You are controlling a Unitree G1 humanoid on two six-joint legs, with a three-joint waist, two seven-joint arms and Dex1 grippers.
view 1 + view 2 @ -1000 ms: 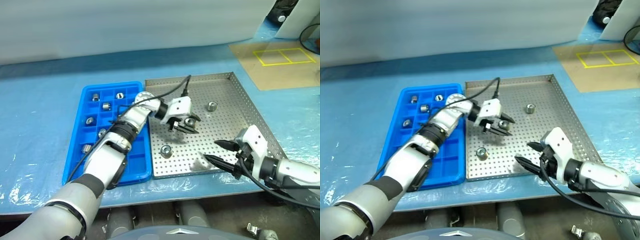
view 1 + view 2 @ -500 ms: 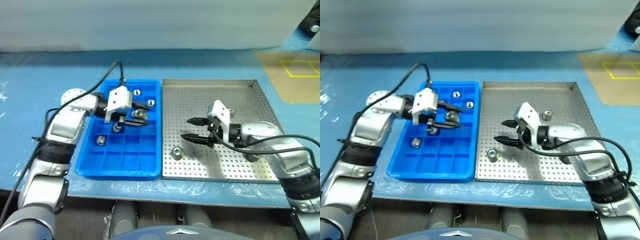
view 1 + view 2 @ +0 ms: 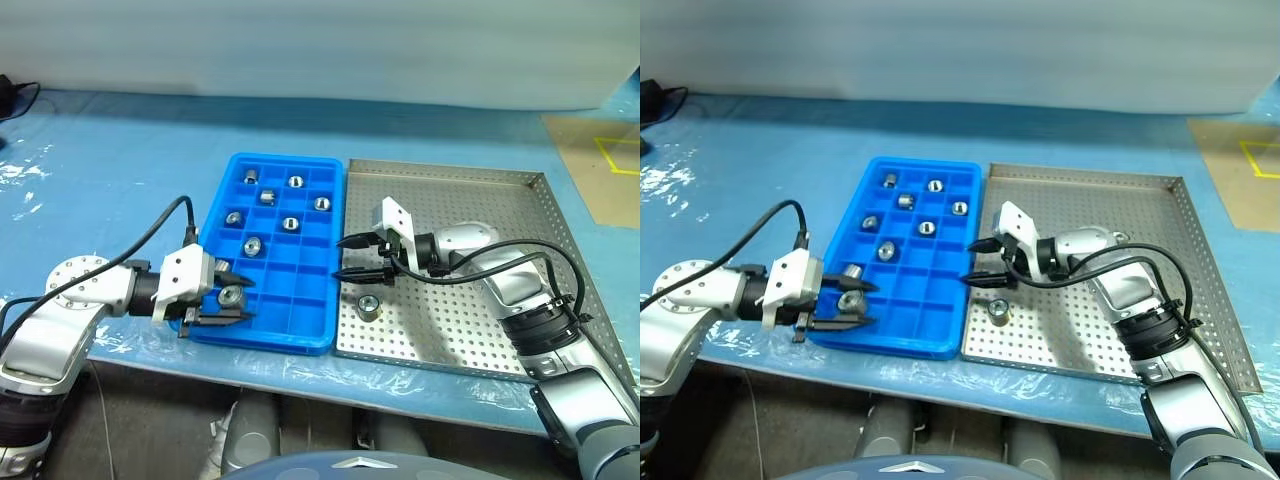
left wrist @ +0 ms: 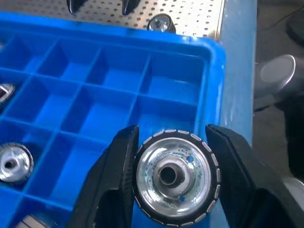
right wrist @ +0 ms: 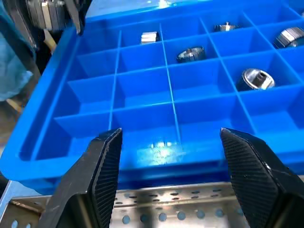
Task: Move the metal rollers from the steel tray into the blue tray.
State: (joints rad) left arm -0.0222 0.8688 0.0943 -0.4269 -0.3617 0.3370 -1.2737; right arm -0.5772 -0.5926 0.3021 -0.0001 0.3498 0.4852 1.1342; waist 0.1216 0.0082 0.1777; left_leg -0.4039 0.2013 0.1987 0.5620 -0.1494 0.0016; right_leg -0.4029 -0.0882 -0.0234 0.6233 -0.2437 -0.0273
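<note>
Gripping roller (image 4: 175, 175), left claw (image 3: 232, 303) (right agape)

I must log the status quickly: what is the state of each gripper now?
Left gripper: closed on a small shiny ribbed metal roller, over the bright blue compartmented plastic tray.
Right gripper: open, holding nothing.
</note>
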